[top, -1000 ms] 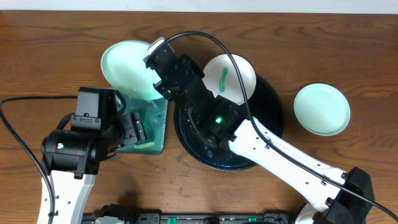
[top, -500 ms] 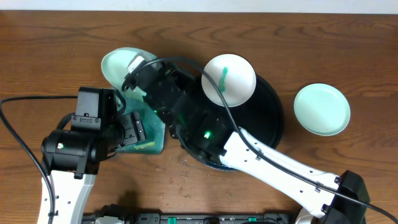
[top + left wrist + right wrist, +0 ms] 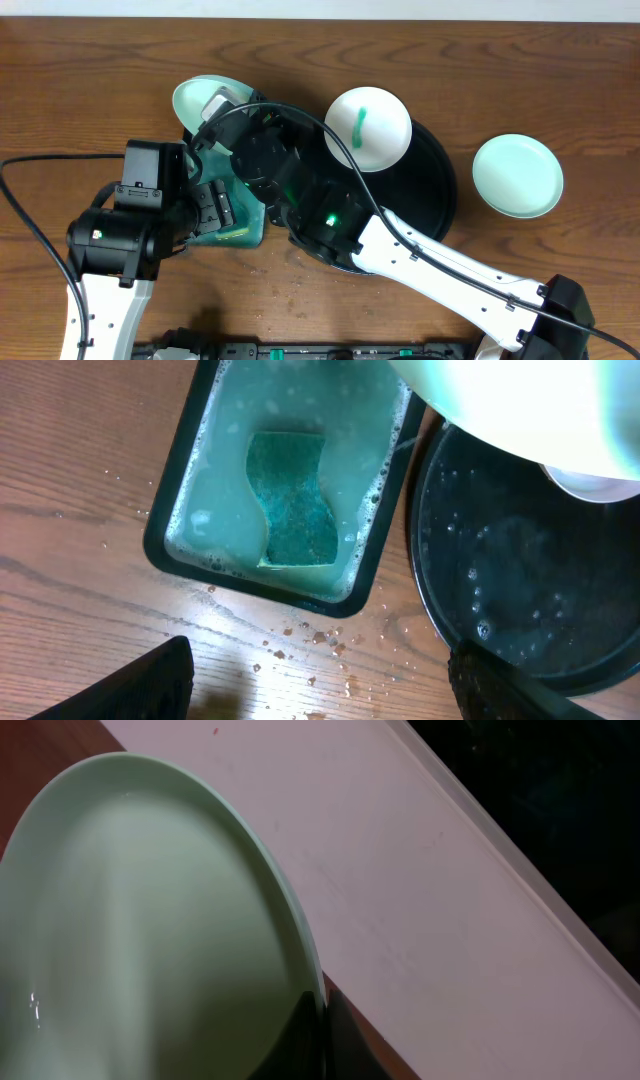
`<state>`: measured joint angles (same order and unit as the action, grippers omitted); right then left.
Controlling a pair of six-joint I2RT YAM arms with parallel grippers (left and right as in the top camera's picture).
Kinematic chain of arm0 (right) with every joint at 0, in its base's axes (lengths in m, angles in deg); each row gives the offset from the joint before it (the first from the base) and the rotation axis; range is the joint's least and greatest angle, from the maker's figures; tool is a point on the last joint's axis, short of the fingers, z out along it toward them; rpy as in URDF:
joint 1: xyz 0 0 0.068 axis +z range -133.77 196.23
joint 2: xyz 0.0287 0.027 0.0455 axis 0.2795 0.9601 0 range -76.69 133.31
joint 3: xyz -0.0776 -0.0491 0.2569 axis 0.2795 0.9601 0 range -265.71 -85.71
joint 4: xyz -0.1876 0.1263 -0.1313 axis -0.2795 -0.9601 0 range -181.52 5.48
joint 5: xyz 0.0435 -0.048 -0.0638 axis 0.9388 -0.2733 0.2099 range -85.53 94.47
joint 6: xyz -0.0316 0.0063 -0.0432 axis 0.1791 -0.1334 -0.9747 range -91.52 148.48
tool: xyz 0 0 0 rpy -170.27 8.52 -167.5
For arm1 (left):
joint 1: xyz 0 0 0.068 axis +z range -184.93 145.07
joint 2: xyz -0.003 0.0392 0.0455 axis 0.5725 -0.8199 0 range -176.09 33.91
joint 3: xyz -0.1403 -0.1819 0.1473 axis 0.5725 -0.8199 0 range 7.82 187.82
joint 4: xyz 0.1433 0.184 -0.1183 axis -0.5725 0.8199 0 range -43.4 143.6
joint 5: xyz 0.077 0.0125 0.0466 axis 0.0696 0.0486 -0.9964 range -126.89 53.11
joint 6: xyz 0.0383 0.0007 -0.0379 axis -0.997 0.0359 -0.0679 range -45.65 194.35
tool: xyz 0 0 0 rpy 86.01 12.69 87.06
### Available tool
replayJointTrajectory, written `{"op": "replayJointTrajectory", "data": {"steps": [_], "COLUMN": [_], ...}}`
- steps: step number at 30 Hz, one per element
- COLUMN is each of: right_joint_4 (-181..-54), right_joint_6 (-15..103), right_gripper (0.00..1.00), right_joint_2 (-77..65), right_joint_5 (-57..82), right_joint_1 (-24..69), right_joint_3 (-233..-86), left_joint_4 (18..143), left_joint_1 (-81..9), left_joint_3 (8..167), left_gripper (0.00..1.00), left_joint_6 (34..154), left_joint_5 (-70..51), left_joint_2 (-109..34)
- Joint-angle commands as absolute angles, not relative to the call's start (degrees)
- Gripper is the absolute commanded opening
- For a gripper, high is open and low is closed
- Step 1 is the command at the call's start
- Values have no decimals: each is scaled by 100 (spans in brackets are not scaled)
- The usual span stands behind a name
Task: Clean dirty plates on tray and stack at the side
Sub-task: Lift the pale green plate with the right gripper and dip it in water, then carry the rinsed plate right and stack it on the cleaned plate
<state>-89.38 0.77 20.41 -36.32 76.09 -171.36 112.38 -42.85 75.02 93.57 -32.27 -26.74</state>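
My right gripper is shut on the rim of a wet, plain pale green plate. It holds the plate tilted above the far end of the rectangular tray, and the plate also shows in the overhead view. A second plate with a teal-green smear lies on the far part of the round black tray. A third, plain plate lies on the table to the right of the tray. My left gripper is open and empty above the rectangular tray.
A small rectangular black tray holds milky soapy water and a teal sponge. It stands just left of the round tray, which is wet. Drops and crumbs lie on the wood in front. My right arm spans the round tray.
My right arm has swung left with the held plate and tipped it further on edge over the rectangular tray. The left arm and the other two plates have not moved.
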Motion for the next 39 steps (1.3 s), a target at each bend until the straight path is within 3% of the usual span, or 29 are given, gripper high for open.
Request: {"op": "replayJointTrajectory", "data": {"steps": [1, 11, 15, 18, 21, 27, 32, 39], "right_joint_4": [-8897, -8853, -9091, -10033, -10914, -11316, -12269, -13740], "right_joint_6": [5, 73, 1376, 3297, 4468, 4735, 5083, 5314], "right_gripper": [1, 1, 1, 1, 1, 1, 1, 1], "right_joint_2": [2032, 2035, 2142, 2258, 2288, 2030, 1569, 1504], "right_joint_5": [-3772, -3766, -3764, -3274, -1632, 1629, 1716, 713], "right_joint_1": [7646, 7609, 7176, 6610, 5976, 4629, 3349, 1233], "right_joint_3": [-17208, -17208, -17206, -17206, -17206, -17208, -17208, -17180], "left_joint_4": [11258, 11258, 11256, 11258, 11258, 11256, 11258, 11256], "left_joint_1": [-4261, -4261, -4261, -4261, -4261, -4261, -4261, -4261], "left_joint_3": [7489, 7489, 7489, 7489, 7489, 7489, 7489, 7489], "left_gripper": [82, 82, 82, 82, 82, 82, 83, 82], "left_joint_6": [9300, 9300, 9300, 9300, 9300, 9300, 9300, 9300], "left_joint_5": [-3194, -3194, -3194, -3194, -3194, -3194, -3194, -3194], "left_joint_2": [-2669, -2669, -2669, -2669, -2669, -2669, -2669, -2669]}}
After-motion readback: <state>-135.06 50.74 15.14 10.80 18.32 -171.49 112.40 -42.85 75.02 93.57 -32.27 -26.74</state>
